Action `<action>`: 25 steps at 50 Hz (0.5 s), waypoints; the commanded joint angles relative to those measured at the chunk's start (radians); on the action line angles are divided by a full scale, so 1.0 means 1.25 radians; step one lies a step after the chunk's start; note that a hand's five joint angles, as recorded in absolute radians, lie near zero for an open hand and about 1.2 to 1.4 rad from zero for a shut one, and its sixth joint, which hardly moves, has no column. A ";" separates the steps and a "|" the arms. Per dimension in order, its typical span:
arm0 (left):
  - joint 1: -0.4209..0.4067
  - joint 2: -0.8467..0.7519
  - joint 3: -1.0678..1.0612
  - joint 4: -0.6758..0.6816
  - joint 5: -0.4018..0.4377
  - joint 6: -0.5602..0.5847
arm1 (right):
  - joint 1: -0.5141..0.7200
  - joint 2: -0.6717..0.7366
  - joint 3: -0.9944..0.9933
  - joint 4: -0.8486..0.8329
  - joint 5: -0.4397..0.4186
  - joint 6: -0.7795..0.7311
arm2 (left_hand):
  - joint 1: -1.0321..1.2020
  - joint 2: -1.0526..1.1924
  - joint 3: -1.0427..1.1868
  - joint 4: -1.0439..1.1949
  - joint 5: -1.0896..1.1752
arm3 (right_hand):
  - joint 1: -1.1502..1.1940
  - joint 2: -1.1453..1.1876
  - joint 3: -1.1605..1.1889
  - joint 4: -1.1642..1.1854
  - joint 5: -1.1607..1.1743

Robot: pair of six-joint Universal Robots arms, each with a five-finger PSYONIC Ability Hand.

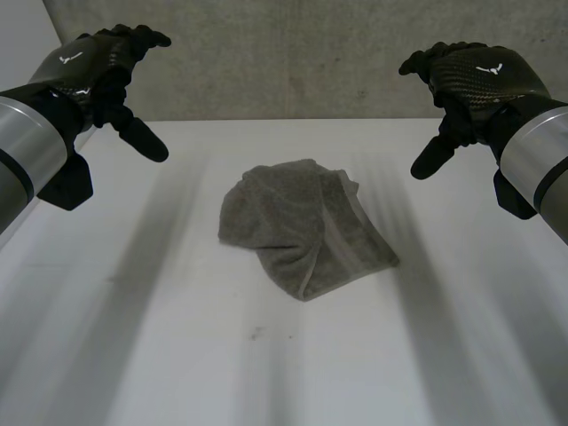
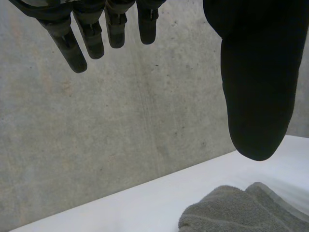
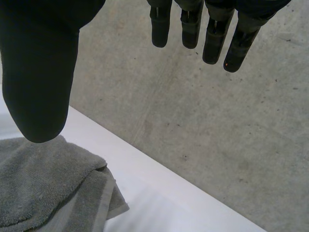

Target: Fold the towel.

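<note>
- White table [image 1: 177, 355]: a faint dark speck [image 1: 257, 335] lies nearer than the towel.
- Grey towel [image 1: 302, 226]: a rumpled heap mid-table, its inner layers hidden under the top fold.
- Left hand [image 1: 102, 67]: raised left of the towel, well apart from it, fingers spread, holding nothing.
- Right hand [image 1: 470, 80]: raised right of the towel, likewise spread and empty.
- Concrete wall [image 1: 293, 53]: beyond the towel.

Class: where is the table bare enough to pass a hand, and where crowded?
Bare table lies between towel and near edge, either side of it below the left hand and right hand, and in a strip before the wall. Only the middle, under the towel, is taken.
</note>
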 commanded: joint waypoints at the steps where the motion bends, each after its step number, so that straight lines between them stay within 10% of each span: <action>1: -0.002 -0.024 -0.011 0.008 0.005 0.000 | -0.001 0.040 -0.012 0.003 0.004 0.000 | 0.010 0.014 0.013 0.012 -0.014 | -0.011 -0.045 -0.030 -0.043 -0.038; 25: -0.074 -0.588 0.207 0.132 0.001 0.218 | -0.002 0.200 0.054 0.000 -0.005 -0.005 | 0.041 0.045 0.043 0.042 0.016 | -0.011 -0.045 -0.030 -0.043 -0.038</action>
